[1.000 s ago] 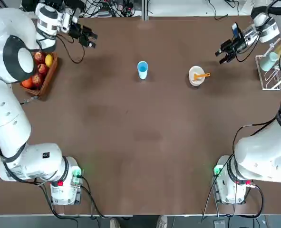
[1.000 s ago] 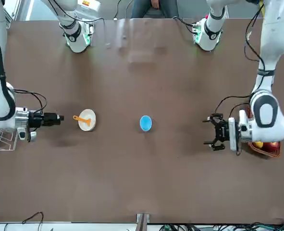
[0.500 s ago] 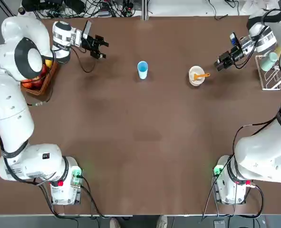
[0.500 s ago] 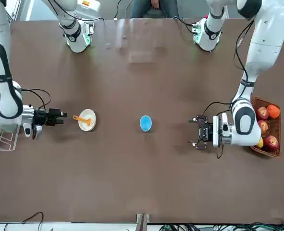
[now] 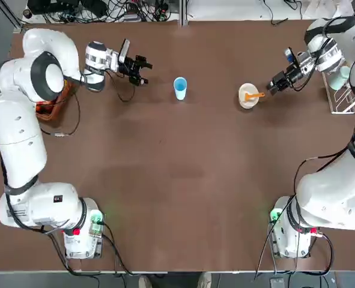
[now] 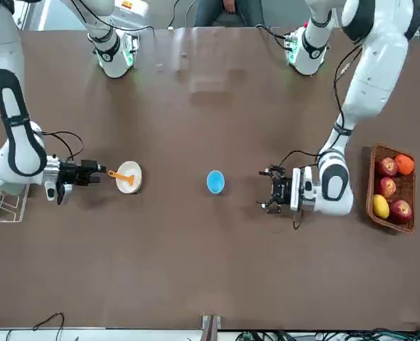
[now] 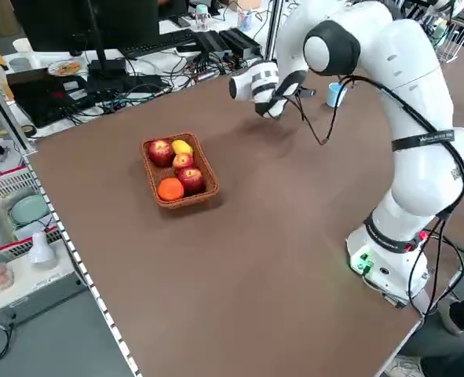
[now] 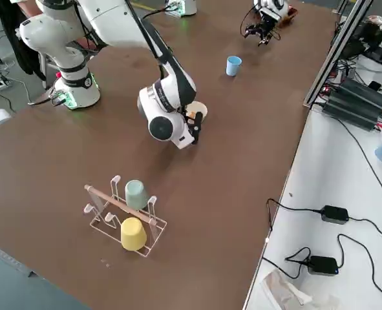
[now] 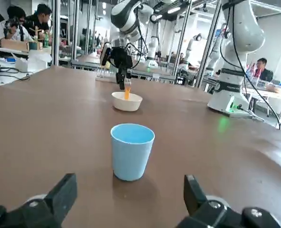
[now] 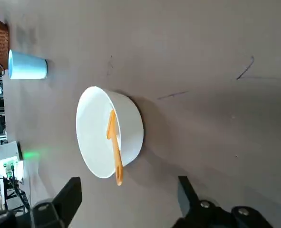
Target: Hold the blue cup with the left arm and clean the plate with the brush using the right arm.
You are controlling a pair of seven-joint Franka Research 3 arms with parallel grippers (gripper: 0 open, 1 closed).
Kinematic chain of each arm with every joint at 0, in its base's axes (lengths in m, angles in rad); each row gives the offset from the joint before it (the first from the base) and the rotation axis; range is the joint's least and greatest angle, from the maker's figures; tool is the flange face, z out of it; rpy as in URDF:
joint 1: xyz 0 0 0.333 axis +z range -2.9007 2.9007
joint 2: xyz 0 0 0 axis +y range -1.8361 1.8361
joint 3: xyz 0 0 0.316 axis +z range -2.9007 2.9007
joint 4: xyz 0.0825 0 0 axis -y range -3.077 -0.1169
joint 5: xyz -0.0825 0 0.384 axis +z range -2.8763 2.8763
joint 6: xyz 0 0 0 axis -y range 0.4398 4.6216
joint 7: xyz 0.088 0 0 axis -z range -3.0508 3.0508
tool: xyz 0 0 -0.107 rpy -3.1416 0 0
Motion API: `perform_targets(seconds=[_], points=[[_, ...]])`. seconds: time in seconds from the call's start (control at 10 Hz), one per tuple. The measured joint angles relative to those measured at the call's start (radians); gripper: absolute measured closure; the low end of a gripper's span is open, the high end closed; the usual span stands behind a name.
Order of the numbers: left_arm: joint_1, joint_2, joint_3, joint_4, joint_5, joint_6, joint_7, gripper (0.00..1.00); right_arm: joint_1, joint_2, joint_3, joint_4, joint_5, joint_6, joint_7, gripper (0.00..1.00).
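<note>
Light-blue cup (image 5: 180, 87): upright on brown counter (image 5: 177, 174), upper centre of the top view. Cream plate (image 5: 248, 96): right of cup, orange brush (image 5: 254, 95) lying across its rim. Left gripper (image 5: 142, 63): left of cup, apart from it, jaws spread. Right gripper (image 5: 272, 87): just right of plate, jaws spread, holding nothing.

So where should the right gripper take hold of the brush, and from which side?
Grip the brush by the orange handle end that overhangs the plate rim toward the right gripper. Come in low from that outer side; the other end rests inside the dish, so the free handle is probably the only clear part.
</note>
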Motion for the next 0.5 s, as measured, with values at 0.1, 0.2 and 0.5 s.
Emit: perform_targets(seconds=[0.1,0.2,0.5], points=[[-0.008,0.017,-0.003,0.000,-0.007,0.000,0.021,0.01,0.001,0.000,0.000,-0.005,0.000,0.000,0.000,0.11],[-0.018,0.025,-0.004,0.000,-0.020,0.000,0.046,0.01,0.001,0.000,0.000,-0.015,0.000,0.001,0.000,0.12],[-0.091,0.054,-0.003,0.000,-0.120,0.001,0.132,0.00,0.009,0.001,0.002,-0.061,0.033,0.019,-0.001,0.13]])
